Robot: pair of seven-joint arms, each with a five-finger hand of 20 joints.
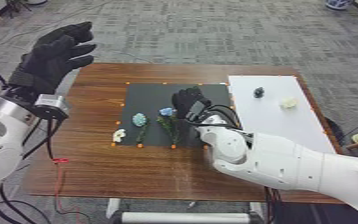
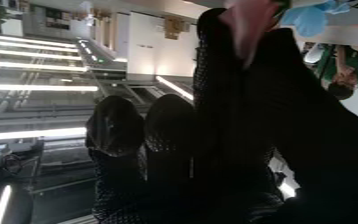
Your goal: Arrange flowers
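Brown wooden table (image 1: 95, 170) supports a dark mat (image 1: 144, 95) beneath the blue flower (image 1: 166, 111), whose stem runs toward the robot. Just right of the blue flower, the right hand (image 1: 188, 102), nearer than the left hand (image 1: 55, 55), pinches a pink flower (image 2: 249, 27); parallel placement beside that stem probably comes next.

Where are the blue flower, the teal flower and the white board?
Blue flower (image 1: 167, 112): head view, on its bloom.
Teal flower (image 1: 140, 119): head view, middle of its bloom.
White board (image 1: 278, 120): head view, on its surface.
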